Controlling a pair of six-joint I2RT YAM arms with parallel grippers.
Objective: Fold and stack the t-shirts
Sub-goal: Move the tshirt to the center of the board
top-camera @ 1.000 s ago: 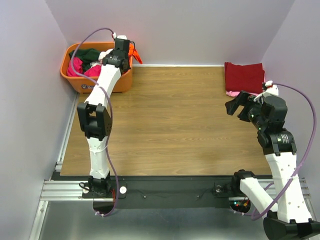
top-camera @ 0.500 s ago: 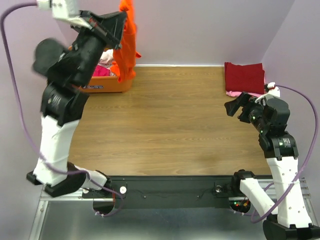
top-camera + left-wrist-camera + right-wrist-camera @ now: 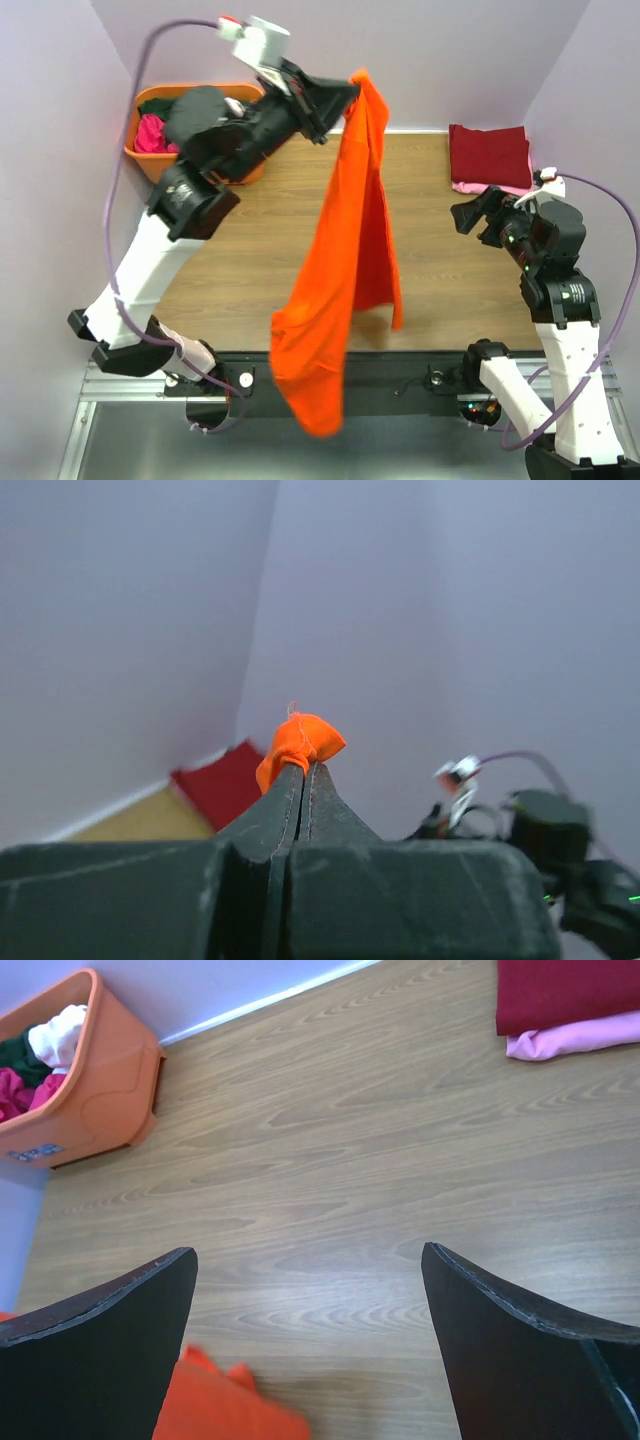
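Note:
My left gripper [image 3: 345, 92] is raised high over the table and shut on a bright orange t-shirt [image 3: 345, 260], which hangs down long from the jaws. A pinch of orange cloth [image 3: 300, 742] pokes out above the shut fingertips [image 3: 305, 772]. A folded dark red t-shirt [image 3: 488, 152] lies on a folded pink one [image 3: 480, 187] at the far right; both also show in the right wrist view, dark red [image 3: 570, 990] over pink [image 3: 575, 1038]. My right gripper [image 3: 470, 215] is open and empty above the table [image 3: 310, 1260]. The orange shirt's edge [image 3: 225, 1410] shows at its lower left.
An orange plastic tub [image 3: 165, 160] stands at the far left corner, holding dark green [image 3: 160, 105] and magenta [image 3: 150, 132] shirts; it also shows in the right wrist view [image 3: 85, 1090] with a whitish cloth [image 3: 58, 1030]. Walls close the table on three sides.
My left arm has lifted the orange t-shirt out of the tub and swung it right, over the table's middle; the shirt now hangs fully unfurled. My right arm has barely moved.

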